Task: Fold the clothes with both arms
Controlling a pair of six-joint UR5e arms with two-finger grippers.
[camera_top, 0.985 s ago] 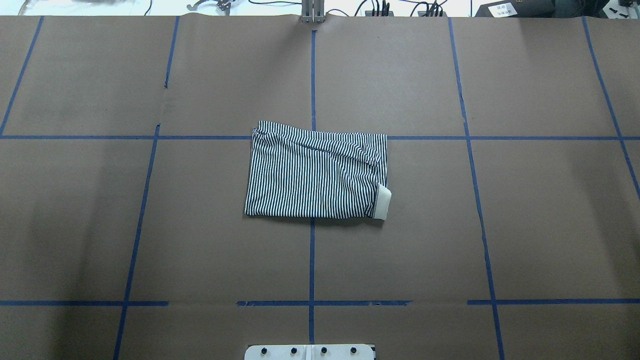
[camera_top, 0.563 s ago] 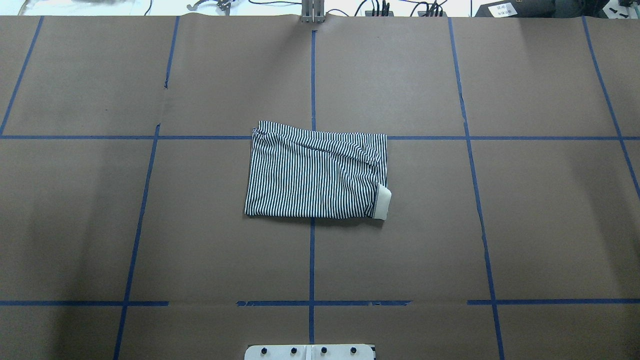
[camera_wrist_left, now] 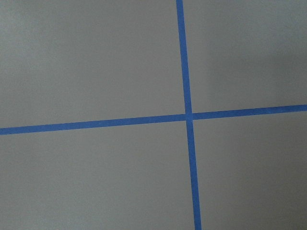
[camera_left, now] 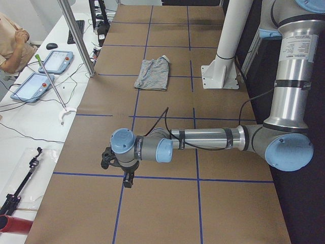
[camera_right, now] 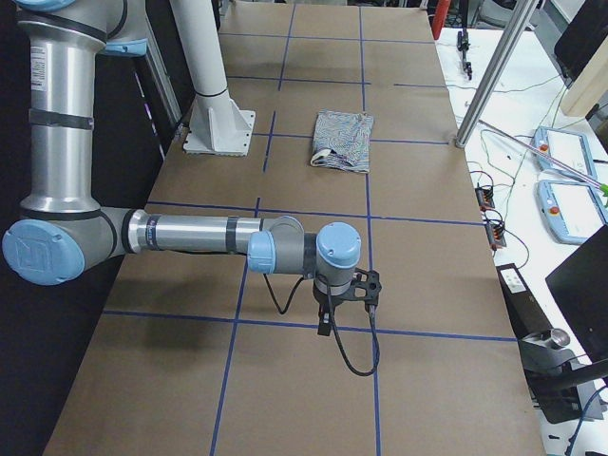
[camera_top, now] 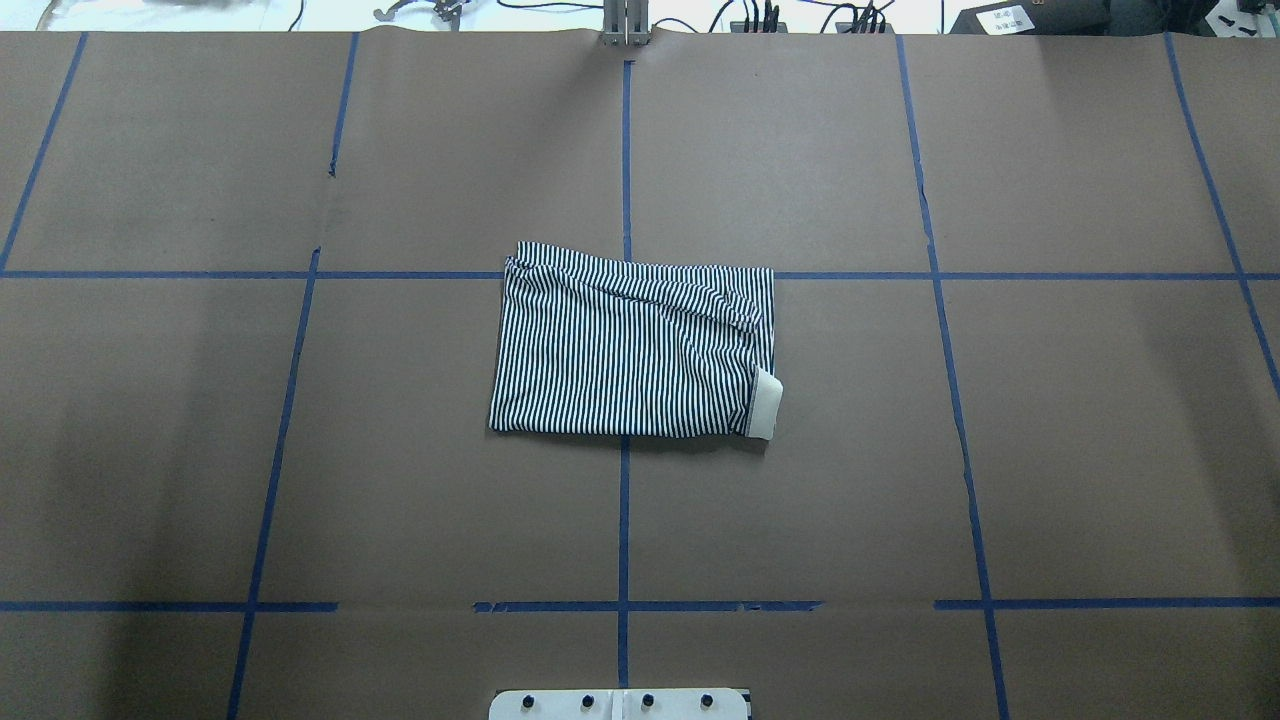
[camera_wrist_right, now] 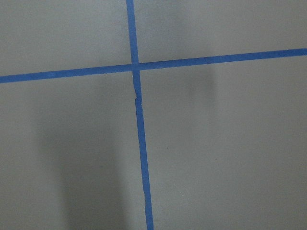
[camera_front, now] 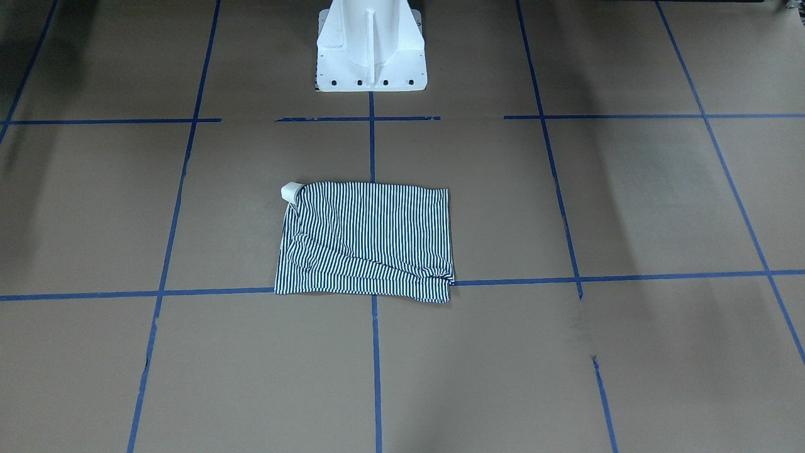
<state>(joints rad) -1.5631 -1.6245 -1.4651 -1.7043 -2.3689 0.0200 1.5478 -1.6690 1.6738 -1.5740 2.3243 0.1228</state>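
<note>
While folded in a rectangle, striped shirt (camera_top: 630, 345) shows cream band (camera_top: 766, 403) | jaws: cannot tell

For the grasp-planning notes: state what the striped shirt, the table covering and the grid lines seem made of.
Striped shirt: soft matte cloth, likely knit; it creases and drapes.
Table covering: probably brown paper, matte, with small tears.
Grid lines: likely blue adhesive tape, broken in places.

L gripper (camera_left: 128, 179), R gripper (camera_right: 325, 326): side views only, too small, jaw state unclear. Shirt (camera_top: 630, 350) underlayers hidden by fold.
</note>
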